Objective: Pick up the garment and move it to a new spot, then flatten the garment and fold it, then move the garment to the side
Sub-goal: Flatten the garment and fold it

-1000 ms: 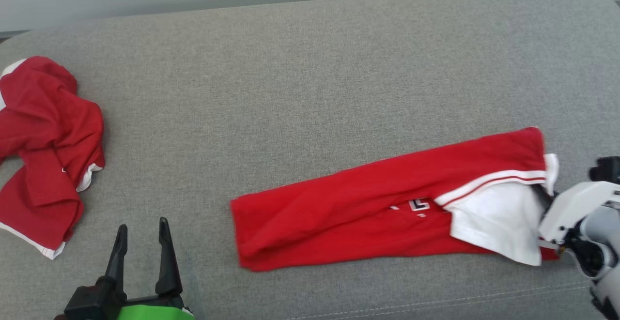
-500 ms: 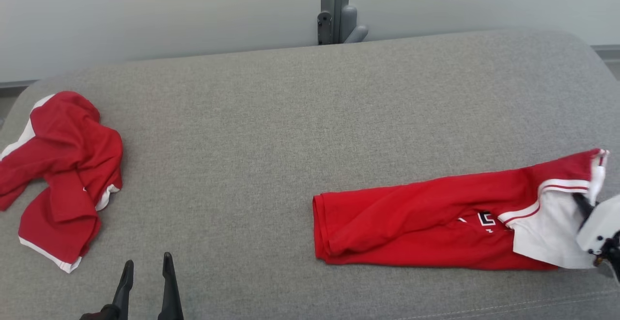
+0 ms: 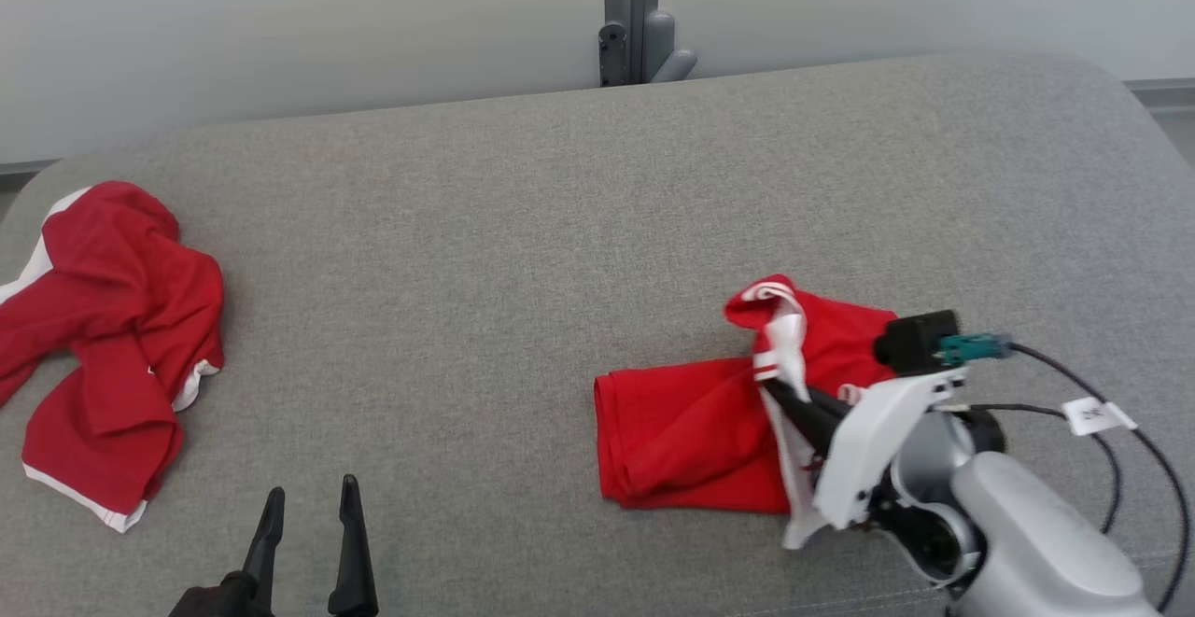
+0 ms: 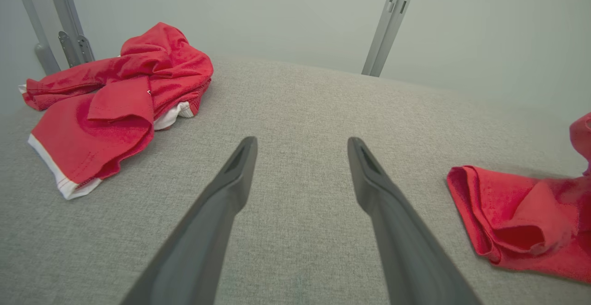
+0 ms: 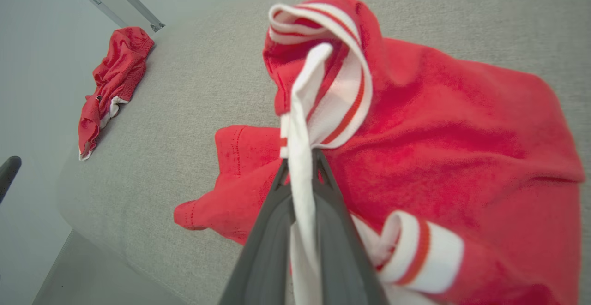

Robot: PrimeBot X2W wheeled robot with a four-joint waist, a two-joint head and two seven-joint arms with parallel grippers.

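1. Garment (image 3: 691, 421) on grey cushion (image 3: 485, 253), right side; part hidden behind R arm (image 3: 1027, 524).
2. R gripper (image 5: 302, 158) clamped on its white trim (image 5: 300, 102); L gripper (image 3: 313, 491) apart, empty.
3. Vs earlier: trim end doubled back leftward.

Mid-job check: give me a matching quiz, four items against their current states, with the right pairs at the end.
1. left hand
2. right hand
3. folded garment
4. crumpled garment

A. bunched at the left end of the grey cushion
B. open, holding nothing
C. shut, pinching cloth
D. one end lifted, other end lying flat

Pairs: 1-B; 2-C; 3-D; 4-A
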